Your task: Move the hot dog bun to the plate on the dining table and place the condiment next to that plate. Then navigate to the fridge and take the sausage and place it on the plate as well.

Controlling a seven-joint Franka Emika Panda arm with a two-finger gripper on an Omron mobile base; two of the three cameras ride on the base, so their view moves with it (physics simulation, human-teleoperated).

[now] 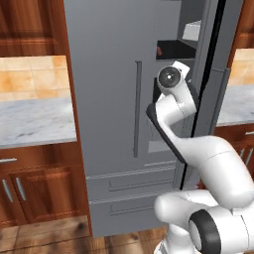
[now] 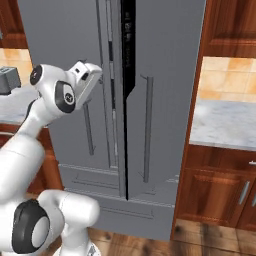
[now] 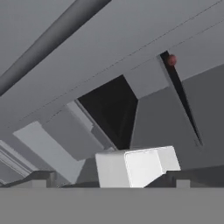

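Grey fridge (image 1: pixel 119 99) door ajar; my gripper (image 3: pixel 111 183), jaws wide and empty, could clip it reaching the sausage (image 1: pixel 158 50) upper right.

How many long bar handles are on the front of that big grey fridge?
4 on the fridge: one handle on the right door, one handle on the left door beside the arm, one handle on each of the two drawers. The drawers below have long horizontal bar handles; other handles may be hidden.

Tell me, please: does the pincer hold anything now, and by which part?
Nothing is held. The pincer stands open in front of the fridge.
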